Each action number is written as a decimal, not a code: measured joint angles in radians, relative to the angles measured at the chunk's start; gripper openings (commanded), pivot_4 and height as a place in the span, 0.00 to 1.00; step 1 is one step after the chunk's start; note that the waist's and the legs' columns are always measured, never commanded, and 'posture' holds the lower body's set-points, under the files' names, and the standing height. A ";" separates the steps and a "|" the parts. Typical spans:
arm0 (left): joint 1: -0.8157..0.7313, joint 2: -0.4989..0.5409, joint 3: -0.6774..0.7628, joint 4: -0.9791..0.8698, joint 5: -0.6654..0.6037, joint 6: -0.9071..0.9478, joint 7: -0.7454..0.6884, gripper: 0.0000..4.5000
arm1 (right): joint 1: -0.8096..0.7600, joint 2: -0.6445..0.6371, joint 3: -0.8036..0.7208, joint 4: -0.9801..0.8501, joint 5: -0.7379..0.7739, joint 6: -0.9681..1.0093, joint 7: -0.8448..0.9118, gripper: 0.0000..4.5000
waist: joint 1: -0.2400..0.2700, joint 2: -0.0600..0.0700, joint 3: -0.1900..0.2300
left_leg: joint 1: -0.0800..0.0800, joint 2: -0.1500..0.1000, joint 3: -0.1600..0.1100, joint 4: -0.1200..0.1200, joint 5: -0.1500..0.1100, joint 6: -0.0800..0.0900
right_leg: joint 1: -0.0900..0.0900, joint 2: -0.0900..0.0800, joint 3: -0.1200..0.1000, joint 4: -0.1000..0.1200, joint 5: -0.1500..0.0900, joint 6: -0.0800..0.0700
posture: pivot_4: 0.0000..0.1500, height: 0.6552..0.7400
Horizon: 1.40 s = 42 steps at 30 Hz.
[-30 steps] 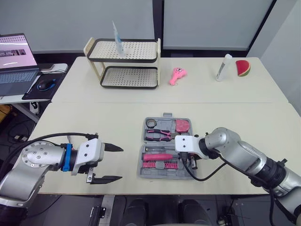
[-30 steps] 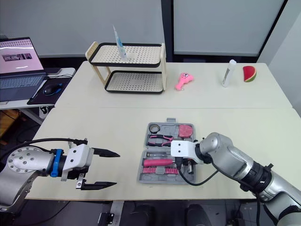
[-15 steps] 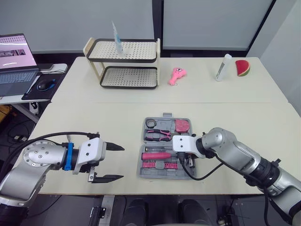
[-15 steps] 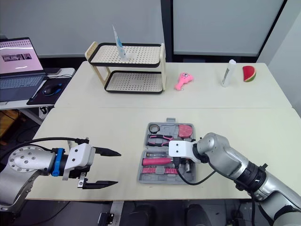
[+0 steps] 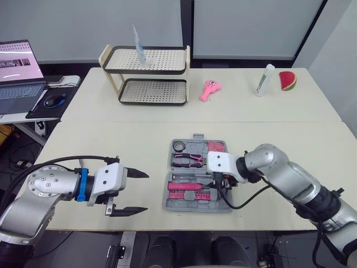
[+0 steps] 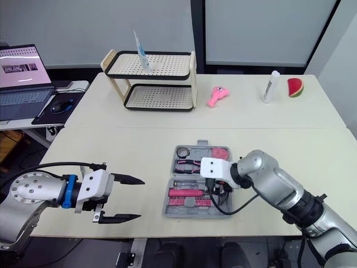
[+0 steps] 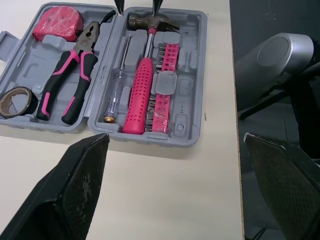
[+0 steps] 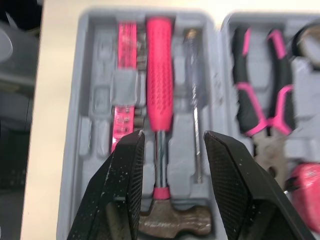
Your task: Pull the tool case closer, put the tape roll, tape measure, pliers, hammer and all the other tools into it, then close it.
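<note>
Tool case (image 7: 192, 100) open, just below right end effector (image 8: 173, 135).

Bright, even room light from above washes the pale cream tabletop (image 5: 139, 142), leaving only soft, faint shadows beneath the two-tier perforated cream-and-black rack (image 5: 148, 75) and beside the open grey plastic tool case (image 5: 196, 177), while the dark floor (image 7: 270, 15) beyond the table edge stays dim.

Shelf rack (image 5: 146, 75), laptop (image 5: 19, 72), watermelon slice (image 5: 288, 80)

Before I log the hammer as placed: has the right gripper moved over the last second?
Yes. Against the unmoved tool case, the right gripper has shifted slightly away from the robot, toward the case's far half.
</note>
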 measured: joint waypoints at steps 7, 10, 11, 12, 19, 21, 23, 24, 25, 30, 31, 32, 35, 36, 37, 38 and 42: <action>-0.010 -0.004 -0.001 -0.001 0.000 0.013 0.008 1.00 | 0.070 -0.026 -0.015 -0.006 0.014 -0.098 -0.013 0.12 | 0.000 0.000 0.000 | 0.000 0.000 0.000 0.000 0.000 0.000 | 0.000 0.000 0.000 0.000 0.000 0.000 | 1.00 0.87; -0.023 -0.005 -0.003 -0.001 0.000 0.013 0.010 1.00 | 0.080 -0.013 0.010 0.017 -0.009 -0.132 -0.033 0.03 | 0.000 0.000 0.000 | 0.000 0.000 0.000 0.000 0.000 0.000 | 0.000 0.000 0.000 0.000 0.000 0.000 | 1.00 0.87; -0.024 -0.006 -0.004 -0.001 0.000 0.013 0.011 1.00 | 0.081 -0.005 0.016 0.027 -0.019 -0.142 -0.040 0.00 | 0.000 0.000 0.000 | 0.000 0.000 0.000 0.000 0.000 0.000 | 0.000 0.000 0.000 0.000 0.000 0.000 | 1.00 0.87; -0.025 -0.006 -0.004 -0.001 0.000 0.013 0.012 1.00 | 0.081 0.004 0.025 0.040 -0.029 -0.152 -0.051 0.00 | 0.000 0.000 0.000 | 0.000 0.000 0.000 0.000 0.000 0.000 | 0.000 0.000 0.000 0.000 0.000 0.000 | 1.00 0.87; -0.024 -0.010 -0.005 -0.001 -0.001 0.014 0.016 1.00 | 0.086 0.073 0.088 0.099 -0.083 -0.178 -0.093 0.00 | 0.000 0.000 0.000 | 0.000 0.000 0.000 0.000 0.000 0.000 | 0.000 0.000 0.000 0.000 0.000 0.000 | 1.00 0.87; -0.024 -0.010 -0.005 -0.002 -0.001 0.014 0.016 1.00 | 0.088 0.086 0.094 0.116 -0.099 -0.187 -0.098 0.00 | 0.000 0.000 0.000 | 0.000 0.000 0.000 0.000 0.000 0.000 | 0.000 0.000 0.000 0.000 0.000 0.000 | 1.00 0.87; -0.023 -0.011 -0.005 -0.002 -0.001 0.014 0.016 1.00 | 0.089 0.096 0.102 0.145 -0.114 -0.194 -0.103 0.00 | -0.001 0.000 0.000 | 0.000 0.000 0.000 0.000 0.000 0.000 | 0.000 0.000 0.000 0.000 0.000 0.000 | 1.00 0.87; -0.022 -0.012 -0.005 -0.002 -0.001 0.014 0.017 1.00 | 0.089 0.102 0.108 0.159 -0.124 -0.197 -0.107 0.00 | -0.001 0.000 0.000 | 0.000 0.000 0.000 0.000 0.000 0.000 | 0.000 0.000 0.000 0.001 0.000 0.000 | 1.00 0.87; -0.022 -0.014 -0.005 -0.002 -0.001 0.014 0.017 1.00 | 0.090 0.105 0.114 0.174 -0.134 -0.201 -0.110 0.00 | -0.001 0.000 0.000 | 0.000 0.000 0.000 0.000 0.000 0.000 | 0.000 0.000 0.000 0.001 0.000 0.000 | 1.00 0.87; -0.019 -0.020 -0.005 -0.002 0.000 0.013 0.017 1.00 | 0.098 0.119 0.127 0.214 -0.157 -0.226 -0.119 0.00 | -0.001 -0.001 -0.001 | 0.001 0.000 0.000 0.000 0.000 0.000 | 0.000 0.001 0.000 0.001 0.000 0.000 | 1.00 0.87; -0.019 -0.023 -0.005 -0.002 0.000 0.013 0.018 1.00 | 0.098 0.119 0.128 0.219 -0.159 -0.235 -0.119 0.00 | -0.001 -0.001 -0.001 | 0.001 0.001 0.000 0.000 0.000 0.000 | 0.000 0.001 0.000 0.001 0.000 0.000 | 1.00 0.87; -0.018 -0.025 -0.006 -0.002 0.000 0.013 0.018 1.00 | 0.098 0.119 0.129 0.221 -0.166 -0.238 -0.118 0.00 | -0.001 -0.001 -0.001 | 0.001 0.001 0.000 0.000 0.000 0.000 | 0.000 0.001 0.000 0.001 0.000 0.000 | 1.00 0.87; -0.015 -0.026 -0.008 -0.002 0.002 0.012 0.018 1.00 | 0.098 0.119 0.134 0.225 -0.180 -0.253 -0.116 0.00 | -0.001 -0.002 -0.002 | 0.002 0.001 0.000 0.000 0.000 0.000 | 0.001 0.001 0.000 0.001 0.000 0.000 | 1.00 0.87; -0.013 -0.027 -0.008 -0.002 0.003 0.012 0.019 1.00 | 0.098 0.120 0.135 0.225 -0.183 -0.257 -0.116 0.00 | -0.001 -0.003 -0.002 | 0.003 0.001 0.000 0.000 0.000 0.000 | 0.001 0.001 0.000 0.001 0.000 0.000 | 1.00 0.87; -0.011 -0.028 -0.008 -0.002 0.003 0.012 0.020 1.00 | 0.099 0.120 0.135 0.226 -0.185 -0.260 -0.116 0.00 | 0.000 -0.003 -0.002 | 0.003 0.001 0.000 0.000 0.000 0.000 | 0.002 0.001 0.000 0.001 0.000 0.000 | 1.00 0.87; -0.006 -0.030 -0.008 -0.002 0.003 0.011 0.021 1.00 | 0.099 0.122 0.135 0.228 -0.185 -0.266 -0.116 0.00 | 0.000 -0.004 -0.003 | 0.003 0.001 0.000 0.000 0.000 0.000 | 0.002 0.001 0.000 0.001 0.000 0.000 | 1.00 0.87; 0.008 -0.046 -0.008 -0.002 0.003 0.012 0.035 1.00 | 0.119 0.138 0.111 0.240 -0.174 -0.306 -0.120 0.00 | 0.000 -0.004 -0.003 | 0.002 0.001 0.000 0.000 0.000 0.000 | 0.001 0.001 0.000 0.001 0.000 0.000 | 1.00 0.87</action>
